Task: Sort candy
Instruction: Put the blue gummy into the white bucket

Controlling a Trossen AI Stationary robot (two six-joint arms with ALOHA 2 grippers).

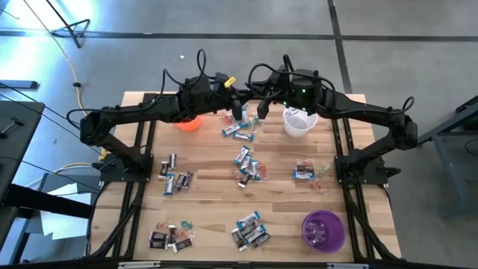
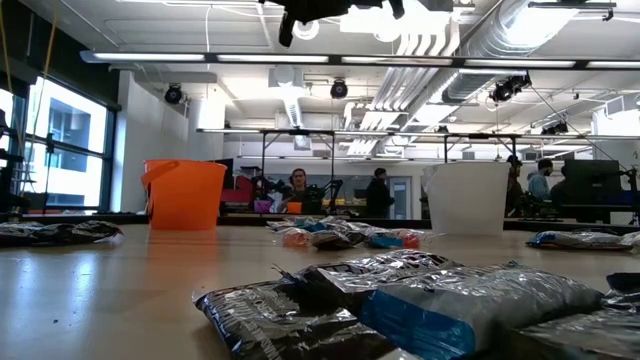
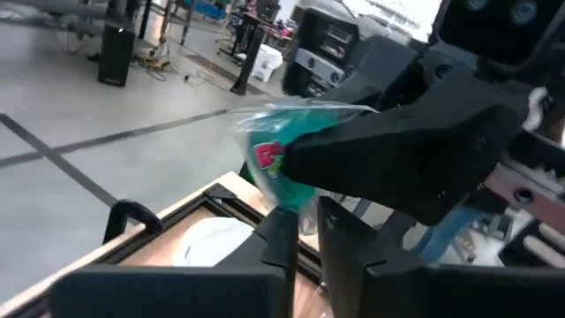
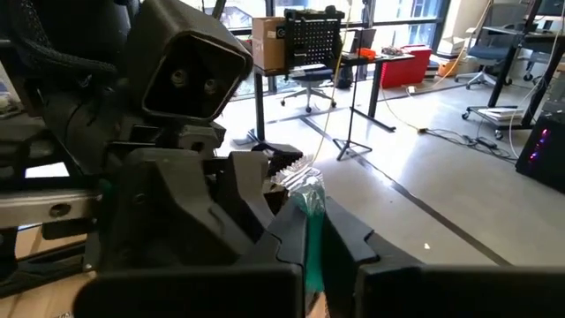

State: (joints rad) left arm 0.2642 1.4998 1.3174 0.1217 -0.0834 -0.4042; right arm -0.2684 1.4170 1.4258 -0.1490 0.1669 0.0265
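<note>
A teal candy with a pink mark (image 3: 272, 163) is held high above the table's far middle, where my two grippers meet. My left gripper (image 3: 306, 238) comes from the left and my right gripper (image 4: 313, 234) from the right, and only the right is shut on it. In the high view they hang between the orange cup (image 1: 188, 122) and the white cup (image 1: 300, 122). Several candy heaps lie on the table, such as one at the middle (image 1: 246, 168). A purple cup (image 1: 323, 230) stands near right. My left gripper has the candy's clear lower wrapper end (image 3: 305, 215) in the narrow gap between its two fingers. The candy stands up past the fingertips, clear of the table. My right gripper's finger (image 3: 397, 150) crosses in front and hides part of the candy. My right gripper pinches the candy's teal body (image 4: 312, 221) between its two fingers. The crimped clear end (image 4: 296, 177) sticks out beyond the fingertips toward my left gripper. The candy is lifted clear, high over the table.
More candy heaps lie at far middle (image 1: 239, 131), left (image 1: 175, 179), right (image 1: 306, 172), near middle (image 1: 250, 230) and near left (image 1: 172, 235). In the low view dark and blue wrappers (image 2: 440, 305) fill the foreground. People stand in the room behind.
</note>
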